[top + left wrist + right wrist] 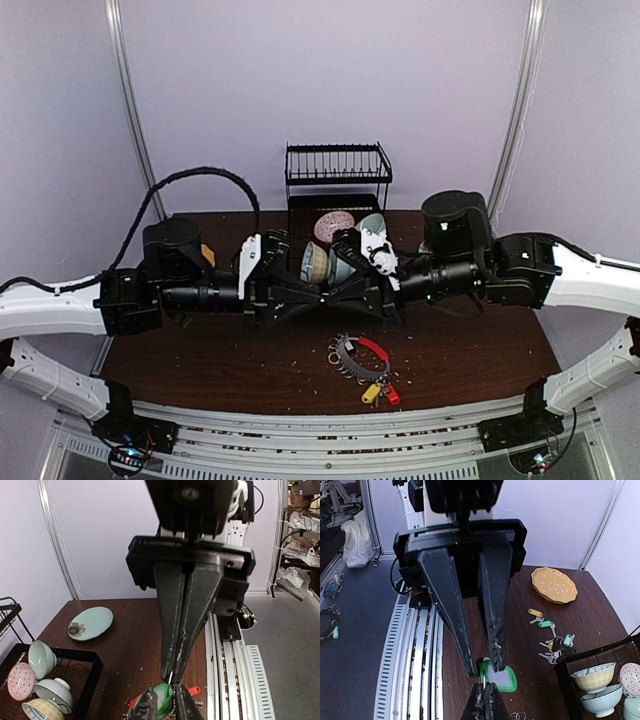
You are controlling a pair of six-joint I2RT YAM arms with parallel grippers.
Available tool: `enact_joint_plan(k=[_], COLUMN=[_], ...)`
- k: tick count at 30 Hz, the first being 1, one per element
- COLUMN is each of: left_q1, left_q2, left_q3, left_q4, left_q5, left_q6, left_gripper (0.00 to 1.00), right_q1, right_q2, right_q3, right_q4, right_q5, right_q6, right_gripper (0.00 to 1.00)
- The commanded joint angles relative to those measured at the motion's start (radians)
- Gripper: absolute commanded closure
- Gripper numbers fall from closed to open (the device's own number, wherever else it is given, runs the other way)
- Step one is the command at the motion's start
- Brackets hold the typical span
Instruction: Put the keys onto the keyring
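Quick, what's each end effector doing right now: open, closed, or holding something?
Left end effector: closed, apparently pinching the metal blade of the green-tagged key.
Right end effector: open, by that key's green tag.

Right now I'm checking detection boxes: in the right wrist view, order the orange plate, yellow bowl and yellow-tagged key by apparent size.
1. Orange plate and yellow bowl: about alike; the bowl sits nearer the camera, so unranked.
2. Yellow-tagged key: clearly smallest.

The surface (pixel 200 350) is dark brown, the keyring (pixel 372 348) silver with a red sleeve, a key tag (pixel 501 679) green, the flowered plate (pixel 90 623) pale teal, the dotted plate (pixel 554 585) orange
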Motion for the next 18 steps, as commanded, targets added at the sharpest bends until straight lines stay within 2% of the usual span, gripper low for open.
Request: enact_joint_plan(k=[1,3,10,12,15,18], left_q1=[0.007,0.006,0.006,0.006,0.007,0.007], left_q2=[0.03,0.041,0.058,0.053,0.052,0.054], left_q3=[0.037,0.038,0.047,0.039,0.032,0.031], left_q4=[0.0,0.004,0.018,0.042,0.07,0.066], left_q5=[0.01,0.002,-0.005,0.01,0.031,0.023], left_q6=[0.006,0.002,-0.002,-0.003,-0.008,-0.009], left_gripper=[0.84,0.84,0.96,0.95,0.89,0.97], right_q1=[0.006,0.007,0.006,0.007,0.007,0.006], right_q2=[-0.012,-0.012,-0.007,-0.003,-0.001,-0.004], right_q3=[0.003,0.001,0.006,0.006,0.01,0.011], right_q4=[0.02,0.02,0.016,0.013,0.01,0.011], right_q5=[-0.014,-0.018,-0.031,-0.033,-0.035,-0.037], right_q6=[0.012,0.013,0.003,0.002,0.002,0.003], right_gripper=[1.0,1.0,1.0,1.0,1.0,1.0])
